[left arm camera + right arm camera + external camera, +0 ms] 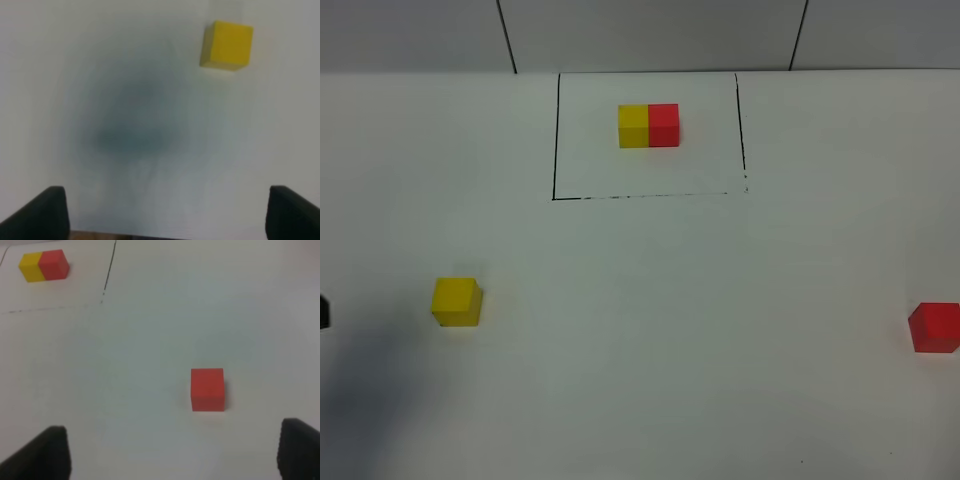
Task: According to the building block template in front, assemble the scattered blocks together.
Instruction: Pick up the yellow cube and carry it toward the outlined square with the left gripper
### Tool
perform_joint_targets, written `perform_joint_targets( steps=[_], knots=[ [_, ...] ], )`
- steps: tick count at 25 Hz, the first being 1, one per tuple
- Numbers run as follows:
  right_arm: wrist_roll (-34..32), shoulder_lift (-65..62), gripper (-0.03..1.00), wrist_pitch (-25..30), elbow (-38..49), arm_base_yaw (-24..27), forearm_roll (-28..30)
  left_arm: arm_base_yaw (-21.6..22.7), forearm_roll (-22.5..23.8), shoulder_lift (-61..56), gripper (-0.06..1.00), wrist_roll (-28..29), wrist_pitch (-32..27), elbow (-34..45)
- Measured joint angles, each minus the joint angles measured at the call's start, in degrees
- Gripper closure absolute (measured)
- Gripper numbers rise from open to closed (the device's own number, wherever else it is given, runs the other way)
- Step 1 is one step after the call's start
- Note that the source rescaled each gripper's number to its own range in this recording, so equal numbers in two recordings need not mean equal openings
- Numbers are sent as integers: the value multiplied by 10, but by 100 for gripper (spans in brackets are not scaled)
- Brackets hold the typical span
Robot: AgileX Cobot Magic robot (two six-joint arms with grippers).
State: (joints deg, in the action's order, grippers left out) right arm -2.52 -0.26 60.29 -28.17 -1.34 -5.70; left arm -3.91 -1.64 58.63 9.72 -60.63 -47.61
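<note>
The template (648,125), a yellow cube joined to a red cube, sits inside a black outlined rectangle (556,150) at the back; it also shows in the right wrist view (43,265). A loose yellow cube (456,301) lies at the left, also in the left wrist view (226,45). A loose red cube (934,327) lies at the right edge, also in the right wrist view (207,389). My left gripper (165,212) is open and empty, short of the yellow cube. My right gripper (170,452) is open and empty, short of the red cube.
The white table (680,330) spreads between the two loose cubes. A dark bit of the left arm (323,312) shows at the left edge, with its shadow below. A grey panelled wall (650,35) stands behind the table.
</note>
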Motion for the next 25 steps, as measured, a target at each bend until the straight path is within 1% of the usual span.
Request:
perform_joint_targets(
  steps=[2,5,9,12,15,18,21,23,25],
  knots=[
    [0,0,4,0,0,0,0,0,-7,67,13,-6,17,-1],
    [0,0,4,0,0,0,0,0,-10,140,13,-10,61,0],
    [0,0,4,0,0,0,0,0,-27,209,13,-49,117,-4],
    [0,0,4,0,0,0,0,0,-38,251,13,-61,127,-17],
    [0,0,4,0,0,0,0,-2,-39,284,13,-62,131,-38],
    [0,0,4,0,0,0,0,-28,-39,313,12,-53,131,-62],
    [0,0,4,0,0,0,0,-68,-39,339,12,-38,133,-83],
    [0,0,4,0,0,0,0,-93,-25,357,12,-17,135,-90],
    [0,0,4,0,0,0,0,-108,-1,370,12,12,136,-91]
  ],
)
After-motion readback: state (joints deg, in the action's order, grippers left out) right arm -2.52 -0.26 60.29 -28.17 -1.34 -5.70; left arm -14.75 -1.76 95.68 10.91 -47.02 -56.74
